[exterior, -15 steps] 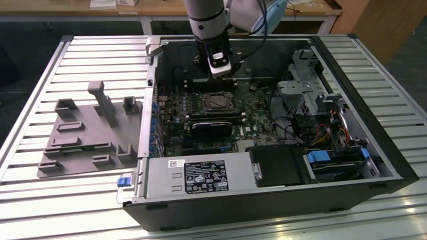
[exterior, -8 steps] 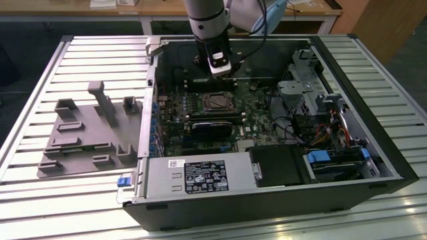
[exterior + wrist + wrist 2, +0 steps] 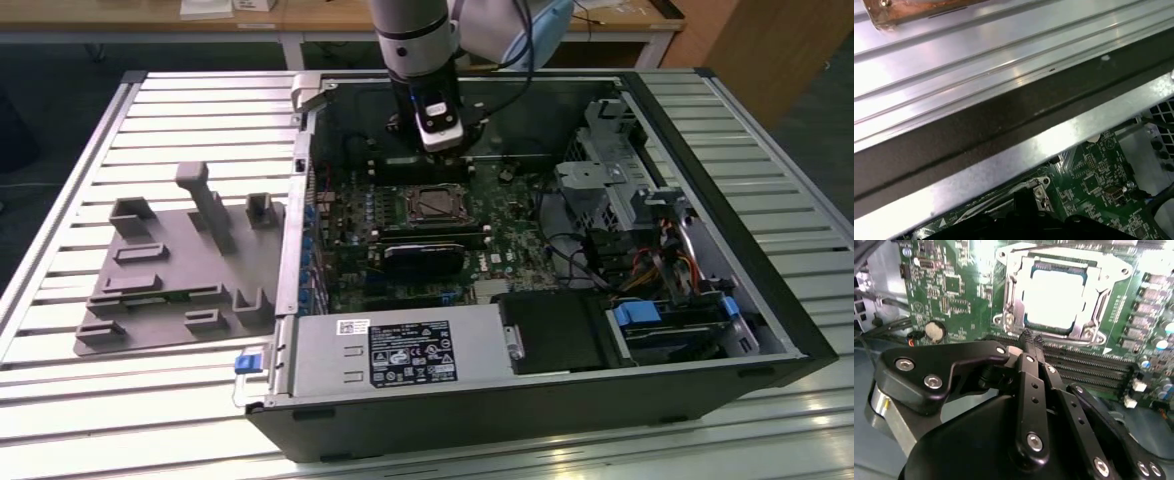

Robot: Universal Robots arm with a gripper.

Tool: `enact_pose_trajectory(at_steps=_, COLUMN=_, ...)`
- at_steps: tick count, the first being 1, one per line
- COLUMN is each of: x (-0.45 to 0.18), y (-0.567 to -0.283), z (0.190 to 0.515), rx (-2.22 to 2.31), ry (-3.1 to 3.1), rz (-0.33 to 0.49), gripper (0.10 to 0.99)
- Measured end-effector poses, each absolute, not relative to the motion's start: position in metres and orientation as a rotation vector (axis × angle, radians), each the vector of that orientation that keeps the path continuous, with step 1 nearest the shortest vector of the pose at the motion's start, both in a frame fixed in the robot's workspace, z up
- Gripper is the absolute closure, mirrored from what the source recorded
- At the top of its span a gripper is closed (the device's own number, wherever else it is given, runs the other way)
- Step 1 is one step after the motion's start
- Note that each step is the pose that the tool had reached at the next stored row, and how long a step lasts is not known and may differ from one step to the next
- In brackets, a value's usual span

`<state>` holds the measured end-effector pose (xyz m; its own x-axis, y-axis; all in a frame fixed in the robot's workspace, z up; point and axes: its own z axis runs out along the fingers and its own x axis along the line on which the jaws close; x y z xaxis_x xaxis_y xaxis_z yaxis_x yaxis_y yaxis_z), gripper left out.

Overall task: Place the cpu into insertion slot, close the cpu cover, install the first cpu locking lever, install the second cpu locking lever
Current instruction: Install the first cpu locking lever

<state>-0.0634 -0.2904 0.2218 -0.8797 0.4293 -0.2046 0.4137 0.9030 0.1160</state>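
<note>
The cpu (image 3: 1054, 295) lies flat in the insertion slot (image 3: 1081, 330), its pale face catching glare. The silvery cpu cover (image 3: 1013, 290) lies down around it as a frame. In the second wrist view my gripper (image 3: 1030, 340) is shut with nothing visibly between its black fingers (image 3: 1029, 390), the tips right at the socket's edge beside the long memory slots. In the exterior view the gripper (image 3: 447, 160) hangs just behind the insertion slot (image 3: 434, 205) inside the open computer case. I cannot make out how the locking levers stand.
The case (image 3: 534, 400) lies open on a slatted metal table (image 3: 134, 400). A black heatsink block (image 3: 420, 255) sits in front of the socket, with drive cages and cables (image 3: 627, 200) toward the exterior view's right. A grey fixture tray (image 3: 174, 280) lies at the left. The case wall (image 3: 1004, 115) runs close behind the gripper.
</note>
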Motion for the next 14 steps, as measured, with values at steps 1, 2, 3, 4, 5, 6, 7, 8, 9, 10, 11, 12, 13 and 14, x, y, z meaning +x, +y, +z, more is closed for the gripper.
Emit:
enact_pose_trajectory(at_steps=1, x=-0.0633, y=-0.2904, z=0.2217, rx=0.637, ry=2.842, rz=0.088, gripper=0.984)
enact_pose_trajectory(at_steps=2, x=-0.0633, y=-0.2904, z=0.2216, rx=0.635, ry=2.844, rz=0.074, gripper=0.984)
enact_pose_trajectory(at_steps=3, x=-0.0631, y=-0.2904, z=0.2216, rx=0.634, ry=2.846, rz=0.060, gripper=0.984)
enact_pose_trajectory(at_steps=4, x=-0.0628, y=-0.2904, z=0.2215, rx=0.634, ry=2.851, rz=0.048, gripper=0.984)
enact_pose_trajectory(at_steps=5, x=-0.0625, y=-0.2905, z=0.2215, rx=0.634, ry=2.857, rz=0.036, gripper=0.984)
enact_pose_trajectory(at_steps=6, x=-0.0623, y=-0.2906, z=0.2214, rx=0.635, ry=2.864, rz=0.028, gripper=0.984)
enact_pose_trajectory(at_steps=7, x=-0.0620, y=-0.2909, z=0.2212, rx=0.637, ry=2.873, rz=0.022, gripper=0.984)
enact_pose_trajectory(at_steps=8, x=-0.0617, y=-0.2913, z=0.2210, rx=0.639, ry=2.883, rz=0.018, gripper=0.984)
enact_pose_trajectory(at_steps=9, x=-0.0616, y=-0.2919, z=0.2207, rx=0.640, ry=2.893, rz=0.015, gripper=0.984)
enact_pose_trajectory(at_steps=10, x=-0.0615, y=-0.2927, z=0.2204, rx=0.642, ry=2.901, rz=0.012, gripper=0.984)
enact_pose_trajectory(at_steps=11, x=-0.0614, y=-0.2937, z=0.2201, rx=0.644, ry=2.910, rz=0.009, gripper=0.984)
enact_pose_trajectory(at_steps=12, x=-0.0614, y=-0.2945, z=0.2199, rx=0.645, ry=2.917, rz=0.007, gripper=0.984)
enact_pose_trajectory(at_steps=13, x=-0.0614, y=-0.2954, z=0.2197, rx=0.646, ry=2.922, rz=0.005, gripper=0.984)
enact_pose_trajectory(at_steps=14, x=-0.0613, y=-0.2964, z=0.2196, rx=0.647, ry=2.925, rz=0.004, gripper=0.984)
